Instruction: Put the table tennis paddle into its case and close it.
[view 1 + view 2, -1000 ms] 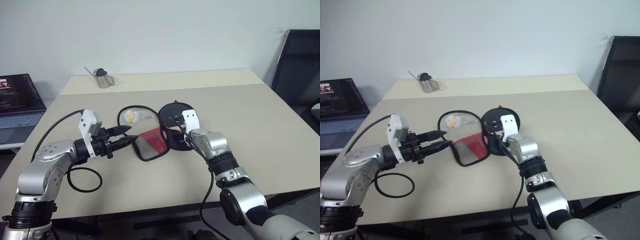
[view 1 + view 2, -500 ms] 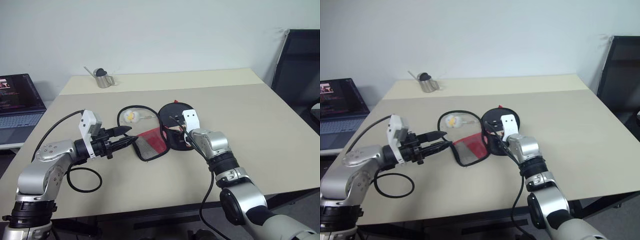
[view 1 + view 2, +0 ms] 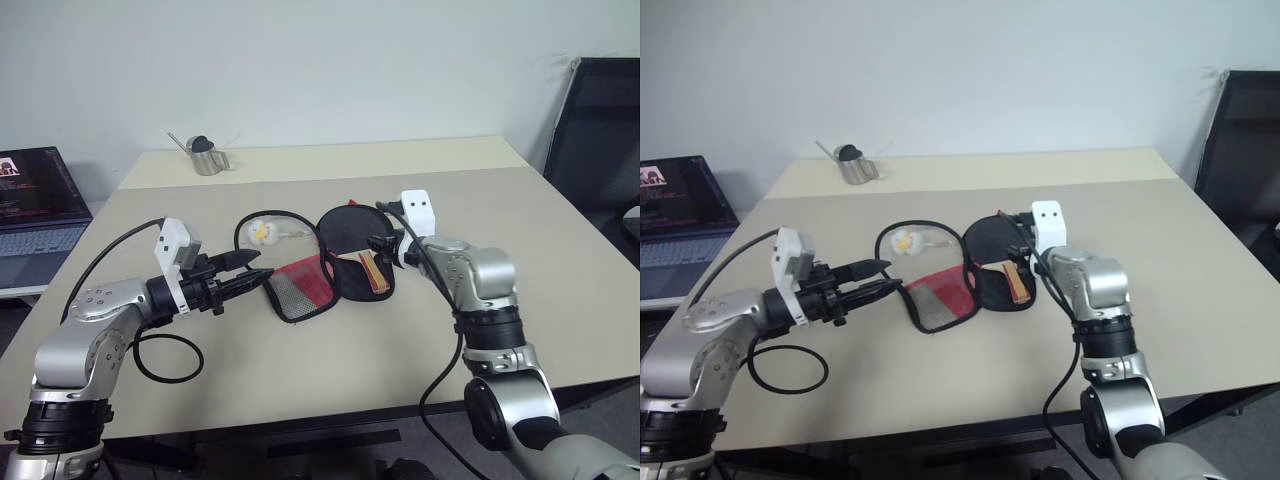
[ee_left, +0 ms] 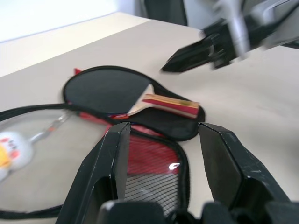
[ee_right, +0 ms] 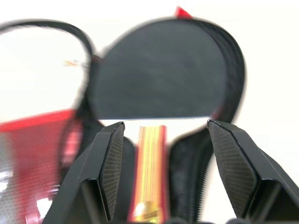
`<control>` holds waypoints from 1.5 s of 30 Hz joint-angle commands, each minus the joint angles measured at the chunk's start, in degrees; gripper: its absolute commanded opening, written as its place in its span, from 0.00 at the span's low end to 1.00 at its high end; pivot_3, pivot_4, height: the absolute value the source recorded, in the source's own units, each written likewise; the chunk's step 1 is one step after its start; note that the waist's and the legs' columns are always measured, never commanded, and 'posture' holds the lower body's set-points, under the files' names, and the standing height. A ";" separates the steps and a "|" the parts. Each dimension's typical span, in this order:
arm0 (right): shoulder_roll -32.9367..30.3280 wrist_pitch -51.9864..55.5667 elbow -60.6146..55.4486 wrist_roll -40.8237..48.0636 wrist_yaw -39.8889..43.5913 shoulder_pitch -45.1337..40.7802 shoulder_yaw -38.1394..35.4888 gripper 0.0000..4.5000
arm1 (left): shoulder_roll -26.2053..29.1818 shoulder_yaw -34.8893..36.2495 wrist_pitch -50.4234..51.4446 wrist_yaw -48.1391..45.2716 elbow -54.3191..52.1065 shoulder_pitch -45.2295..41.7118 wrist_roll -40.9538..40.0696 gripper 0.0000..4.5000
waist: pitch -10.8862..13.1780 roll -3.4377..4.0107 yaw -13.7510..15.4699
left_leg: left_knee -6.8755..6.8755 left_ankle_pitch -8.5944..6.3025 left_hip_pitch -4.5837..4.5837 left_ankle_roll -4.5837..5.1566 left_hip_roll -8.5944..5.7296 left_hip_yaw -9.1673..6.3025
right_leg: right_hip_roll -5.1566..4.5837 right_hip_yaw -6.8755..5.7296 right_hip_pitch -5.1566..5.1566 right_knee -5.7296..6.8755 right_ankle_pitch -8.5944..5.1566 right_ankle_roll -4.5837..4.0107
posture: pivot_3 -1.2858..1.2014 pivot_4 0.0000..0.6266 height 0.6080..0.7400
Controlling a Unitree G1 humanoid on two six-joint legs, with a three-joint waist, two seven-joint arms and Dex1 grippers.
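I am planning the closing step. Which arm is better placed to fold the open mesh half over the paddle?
Probably the left: the left gripper sits open beside the mesh half of the case, while the right gripper hangs above the paddle.

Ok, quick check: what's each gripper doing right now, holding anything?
Left gripper: open, holding nothing, beside the case.
Right gripper: open, holding nothing, above the table tennis paddle.
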 commanded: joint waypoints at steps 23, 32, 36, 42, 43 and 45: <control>-20.46 -24.85 -5.31 8.28 32.49 10.98 4.16 0.68 | -1.20 9.04 -3.56 11.78 -0.94 9.29 2.62 0.56 | 0.03 -0.05 0.51 | -0.54 0.01 0.06 -0.03 0.02 0.01 | -0.06 -0.10 0.13 -0.66 0.00 0.00 | 0.52 0.24 1.00; -20.42 -27.19 -2.79 6.84 30.35 11.07 4.41 0.68 | -0.95 8.35 -3.27 11.93 -0.69 7.99 2.59 0.56 | 0.03 -0.05 0.89 | -0.53 0.02 0.06 -0.04 0.01 0.01 | -0.06 -0.10 0.13 -0.63 0.00 0.00 | 0.52 0.24 1.00; -20.61 -27.71 -2.17 5.68 29.75 11.09 4.49 0.68 | -1.14 7.48 -3.33 11.65 -0.06 6.81 2.86 0.56 | 0.07 0.04 -0.66 | -0.62 0.44 -0.29 0.12 -1.25 -2.24 | -1.24 -2.30 1.17 -0.53 -0.51 0.22 | 0.52 0.24 1.00; -20.91 -27.15 -1.39 5.51 28.47 10.84 3.69 0.68 | -0.94 6.21 -3.87 11.15 2.16 4.45 3.79 0.56 | 0.13 0.12 0.66 | -0.59 1.07 -0.33 -0.51 -2.06 -3.72 | -1.91 -3.28 1.81 -0.52 -0.99 0.43 | 0.52 0.24 1.00; -21.07 -27.05 -1.38 5.50 28.46 10.91 3.66 0.68 | -0.91 5.81 -4.15 10.98 2.78 3.94 4.11 0.56 | 0.13 0.12 1.00 | -0.58 1.07 -0.32 -0.51 -2.04 -3.64 | -1.91 -3.23 1.81 -0.51 -0.98 0.42 | 0.52 0.24 1.00; -21.38 -26.94 -1.51 5.60 28.54 11.07 3.70 0.68 | -0.91 5.04 -4.70 10.57 4.00 2.90 4.70 0.56 | 0.13 0.12 1.42 | -0.58 1.07 -0.29 -0.50 -2.05 -3.53 | -1.91 -3.12 1.79 -0.51 -0.97 0.41 | 0.52 0.24 1.00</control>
